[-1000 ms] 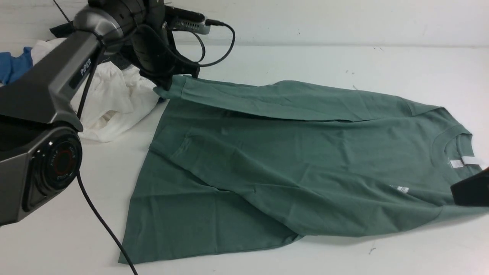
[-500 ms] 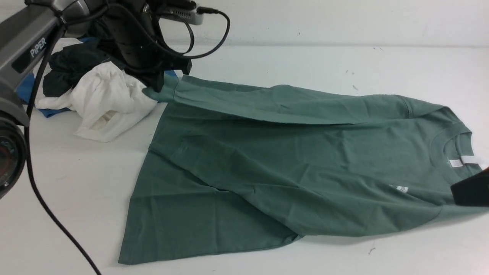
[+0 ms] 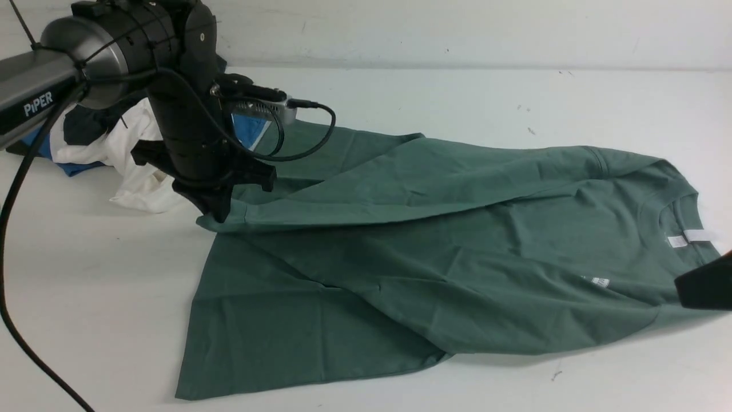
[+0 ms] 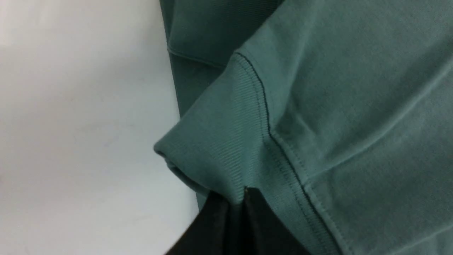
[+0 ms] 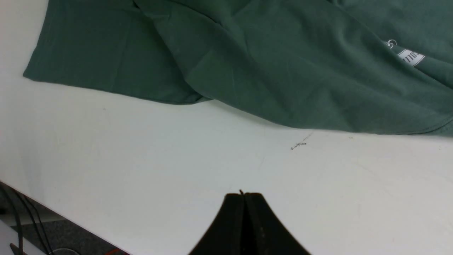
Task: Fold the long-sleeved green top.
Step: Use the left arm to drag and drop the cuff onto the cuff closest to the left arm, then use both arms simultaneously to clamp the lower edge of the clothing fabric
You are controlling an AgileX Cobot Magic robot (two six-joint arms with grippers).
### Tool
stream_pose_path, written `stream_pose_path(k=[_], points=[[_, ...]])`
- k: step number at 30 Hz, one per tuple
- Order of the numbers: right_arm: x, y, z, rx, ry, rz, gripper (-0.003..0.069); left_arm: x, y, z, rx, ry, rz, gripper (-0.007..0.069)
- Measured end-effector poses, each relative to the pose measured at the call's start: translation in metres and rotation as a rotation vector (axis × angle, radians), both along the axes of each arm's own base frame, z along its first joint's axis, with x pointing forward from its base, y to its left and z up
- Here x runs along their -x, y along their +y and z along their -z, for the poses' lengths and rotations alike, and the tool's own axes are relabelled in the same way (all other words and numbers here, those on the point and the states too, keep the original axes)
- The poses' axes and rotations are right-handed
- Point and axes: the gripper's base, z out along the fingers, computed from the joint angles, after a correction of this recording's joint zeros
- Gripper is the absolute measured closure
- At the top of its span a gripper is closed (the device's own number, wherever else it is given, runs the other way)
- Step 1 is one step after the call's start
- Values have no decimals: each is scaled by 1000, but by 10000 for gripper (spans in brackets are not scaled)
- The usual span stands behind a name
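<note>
The green long-sleeved top (image 3: 457,252) lies spread across the white table (image 3: 434,97), neck with white tag (image 3: 686,237) at the right, hem at the left. My left gripper (image 3: 220,214) is shut on the ribbed cuff (image 4: 219,141) of its far sleeve and holds it over the top's left hem side. The sleeve stretches from there back to the right shoulder. My right gripper (image 5: 244,194) is shut and empty, hovering over bare table near the top's front edge (image 5: 247,106); in the front view only its dark body (image 3: 706,283) shows at the right edge.
A heap of clothes lies at the back left behind the left arm: a white shirt (image 3: 137,160), a blue garment (image 3: 246,129) and a dark one (image 3: 86,123). The left arm's cable (image 3: 23,337) trails over the table's near left. The table's near edge (image 5: 70,212) shows in the right wrist view.
My left gripper has carried the sleeve cuff from the back left, beside the clothes heap, toward the near side and lower, laying the sleeve diagonally over the body. The right gripper has not moved.
</note>
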Motion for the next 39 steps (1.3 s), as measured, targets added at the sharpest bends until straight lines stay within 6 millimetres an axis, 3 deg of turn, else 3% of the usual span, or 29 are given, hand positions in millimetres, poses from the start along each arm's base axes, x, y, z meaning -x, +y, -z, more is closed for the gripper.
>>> stream_pose_path(k=[8, 17, 19, 26, 29, 39], points=[[0, 0, 0, 0, 0, 0, 673, 4, -12, 1, 84, 26, -14, 590], [0, 0, 0, 1, -1, -1, 673, 12, -21, 0, 98, 38, 4, 424], [0, 0, 0, 1, -1, -1, 673, 28, -20, 3, 90, 69, 19, 386], [0, 0, 0, 2, -2, -3, 673, 70, -9, 10, 66, 154, 19, 373], [0, 0, 0, 2, -2, -3, 673, 85, -4, 22, 36, 211, 20, 373], [0, 0, 0, 7, -7, -12, 673, 111, 8, 56, -47, 326, -51, 373]])
